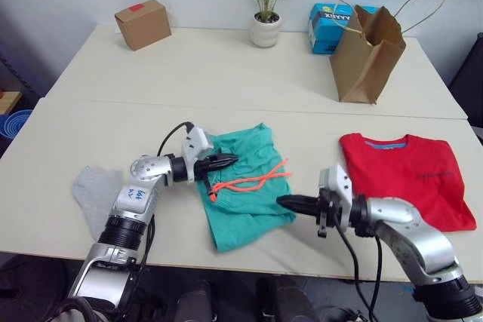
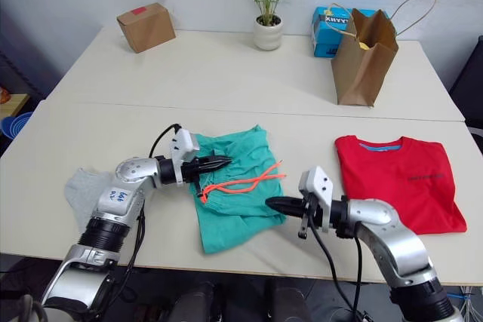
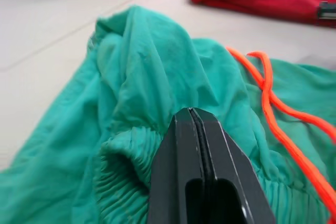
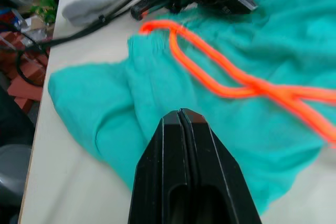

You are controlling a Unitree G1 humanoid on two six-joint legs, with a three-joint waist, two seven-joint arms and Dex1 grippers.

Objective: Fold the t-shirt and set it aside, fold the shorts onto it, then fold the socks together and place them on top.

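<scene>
The teal-green shorts [image 1: 245, 194] lie crumpled at the middle of the near table, with the orange drawstring [image 1: 253, 181] trailing across them. My left gripper [image 1: 229, 161] is shut, and its tips rest over the gathered waistband [image 3: 121, 150] at the shorts' left edge. No cloth shows between the fingers. By the shorts' right edge, my right gripper [image 1: 283, 201] is shut too and points at the fabric [image 4: 220, 119]. The red t-shirt [image 1: 411, 175] lies folded flat to the right. Grey socks [image 1: 98, 190] lie left of my left arm.
On the far table stand a cardboard box [image 1: 143, 24], a potted plant [image 1: 265, 5], a blue box [image 1: 326, 28] and a brown paper bag [image 1: 367, 54]. The near table's front edge [image 1: 249, 262] runs just below the shorts.
</scene>
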